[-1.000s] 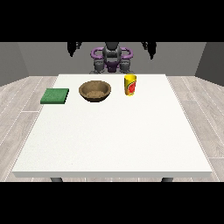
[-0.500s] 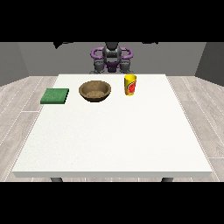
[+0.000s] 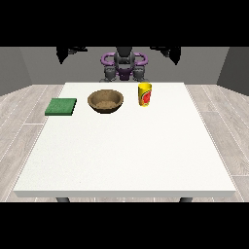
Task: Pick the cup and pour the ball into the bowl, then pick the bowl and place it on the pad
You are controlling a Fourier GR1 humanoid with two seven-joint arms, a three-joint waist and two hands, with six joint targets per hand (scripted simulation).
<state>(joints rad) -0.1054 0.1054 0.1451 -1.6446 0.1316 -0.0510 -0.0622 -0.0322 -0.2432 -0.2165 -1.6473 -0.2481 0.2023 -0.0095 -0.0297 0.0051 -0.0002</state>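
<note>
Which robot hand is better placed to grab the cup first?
Probably the left robot hand, at the view's right: the yellow cup stands right of the bowl on that side. The other robot hand would cross over the bowl.

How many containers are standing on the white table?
2: a brown bowl near the far edge, and a yellow cup at its right in the view. The ball is not visible.

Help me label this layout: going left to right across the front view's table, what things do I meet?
Green pad → brown bowl → yellow cup.
</note>
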